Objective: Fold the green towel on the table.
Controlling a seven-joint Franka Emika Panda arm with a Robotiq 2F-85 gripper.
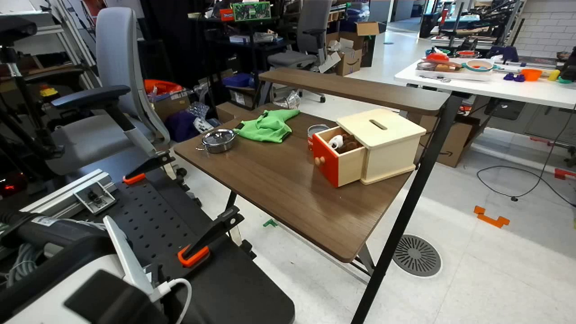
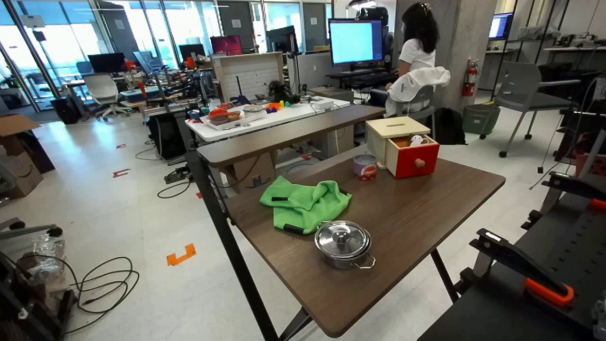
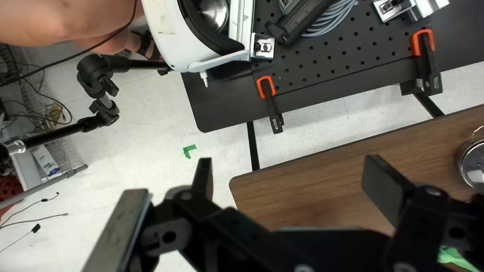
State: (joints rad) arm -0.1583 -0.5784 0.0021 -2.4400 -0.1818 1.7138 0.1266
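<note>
The green towel (image 1: 265,126) lies crumpled at the far end of the brown table (image 1: 279,180). In an exterior view the towel (image 2: 307,203) shows uneven folds and black patches at its edges, on the table (image 2: 407,208). In the wrist view only a small piece of the towel (image 3: 455,258) shows at the lower right, partly hidden by a finger. My gripper (image 3: 291,175) is open with nothing between its fingers, above one corner of the table (image 3: 314,189) and apart from the towel. The gripper does not show clearly in either exterior view.
A lidded metal pot (image 2: 343,241) stands close beside the towel. A can (image 2: 364,167) and a wooden box (image 1: 396,153) with an open red drawer (image 1: 327,159) stand on the table. A raised shelf (image 1: 351,90) runs along one side. A black bench (image 3: 340,56) with orange clamps stands alongside.
</note>
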